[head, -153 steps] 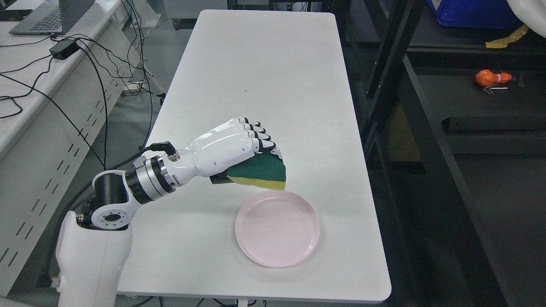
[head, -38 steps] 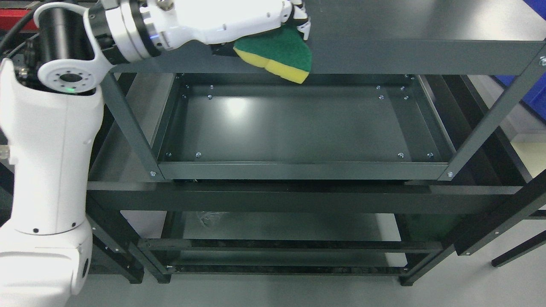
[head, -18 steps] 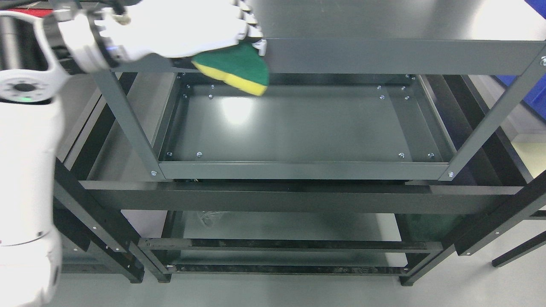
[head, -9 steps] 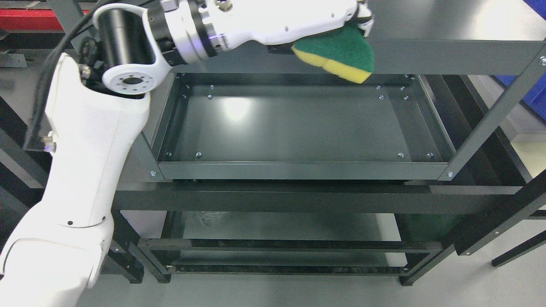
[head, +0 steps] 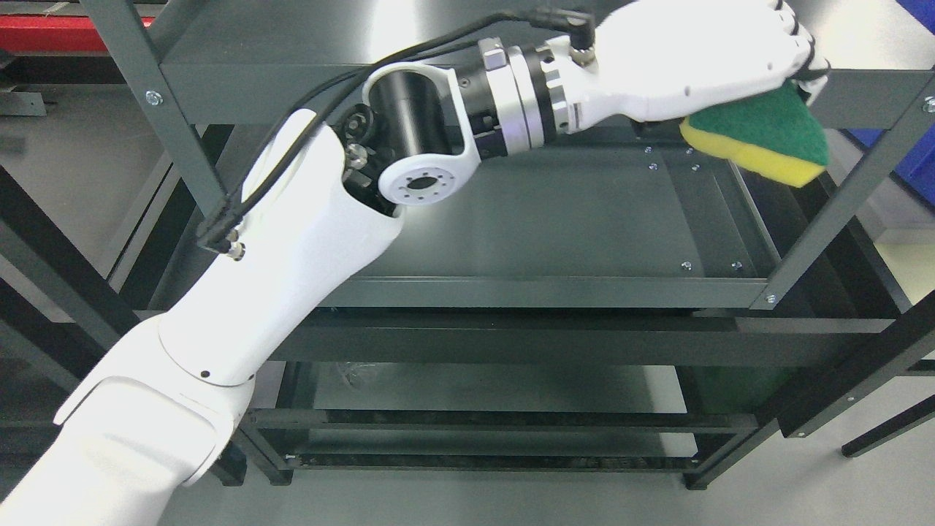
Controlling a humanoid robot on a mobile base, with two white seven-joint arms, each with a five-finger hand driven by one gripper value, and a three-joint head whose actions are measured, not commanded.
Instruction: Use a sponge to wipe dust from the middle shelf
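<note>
- Left hand curled tight around the sponge, fingers folded over its top edge.
- Sponge at the upper right, in front of the top rail, over the right end of the middle shelf; contact with the rack unclear.
- Green scouring face toward the camera, yellow foam along the lower edge, sponge bent in the grip.

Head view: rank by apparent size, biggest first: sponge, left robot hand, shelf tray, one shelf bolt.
1. Shelf tray, spans most of the frame.
2. Left robot hand.
3. Sponge, somewhat smaller than the hand gripping it.
4. Shelf bolt, tiny.
Hand and sponge sit nearer the camera than the tray, so they look larger than true scale.
</note>
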